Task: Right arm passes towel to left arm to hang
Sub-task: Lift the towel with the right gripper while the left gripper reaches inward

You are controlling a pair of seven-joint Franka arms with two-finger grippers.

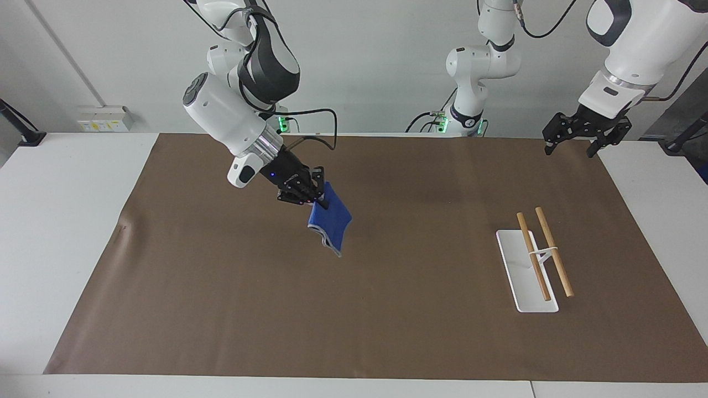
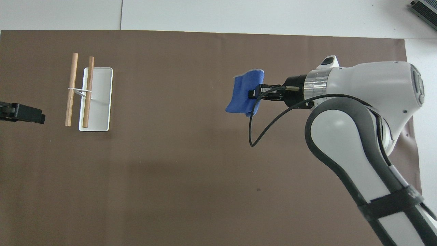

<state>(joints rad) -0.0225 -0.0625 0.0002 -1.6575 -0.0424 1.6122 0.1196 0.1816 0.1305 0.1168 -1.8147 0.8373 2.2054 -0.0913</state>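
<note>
My right gripper (image 1: pixel 316 199) is shut on one edge of the bright-blue towel (image 1: pixel 332 222) and holds it in the air over the brown mat; the towel hangs folded below the fingers. In the overhead view the right gripper (image 2: pixel 254 93) and the towel (image 2: pixel 243 95) show over the mat's middle. My left gripper (image 1: pixel 575 141) waits high over the mat's corner at the left arm's end, its fingers spread open and empty; only its tip (image 2: pixel 20 114) shows in the overhead view.
A white tray base (image 1: pixel 517 276) with two wooden rods (image 1: pixel 552 251) raised on a stand sits toward the left arm's end, also seen from above (image 2: pixel 100 99). The brown mat (image 1: pixel 387 309) covers most of the white table.
</note>
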